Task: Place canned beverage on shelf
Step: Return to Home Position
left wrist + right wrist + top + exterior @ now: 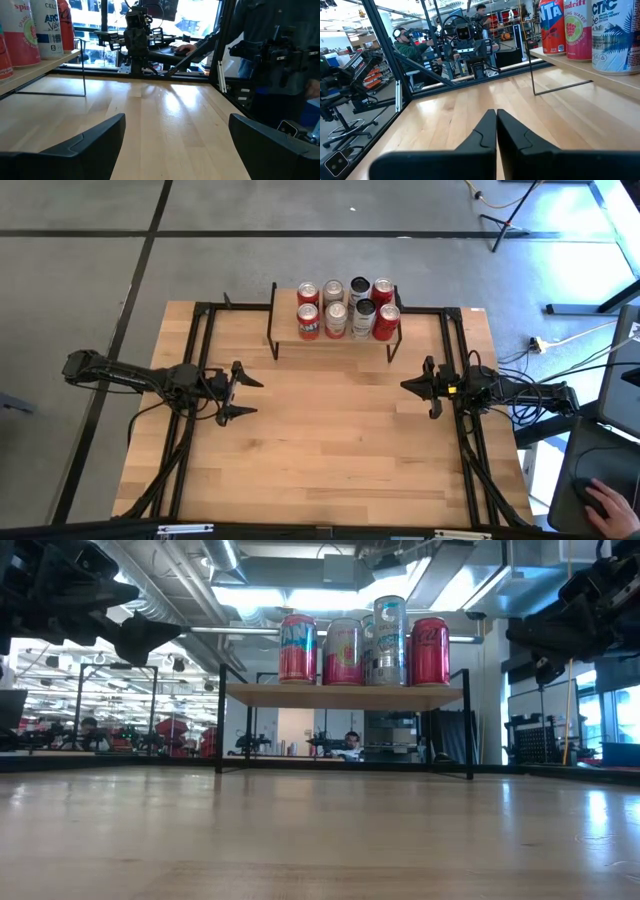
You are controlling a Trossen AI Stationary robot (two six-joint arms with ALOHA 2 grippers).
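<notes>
Left gripper (250, 396): your fingers wide apart, empty.
Right gripper (404, 387): fingers together, empty.
Beside both fingertips: shelf (345, 696), cans (335, 320) on it.

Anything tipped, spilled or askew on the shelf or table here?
Nothing stands out. Eight cans stand upright in two rows on the shelf; the table shows no spill. Left gripper open, right gripper shut, both clear of it.

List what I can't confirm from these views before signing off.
Rear cans: low view, hidden behind the front cans.
Can labels: high view, too small.
Shelf: both wrist views, cut by the edge.
Left gripper and right gripper: low view, dark shapes cut by the top edge.
</notes>
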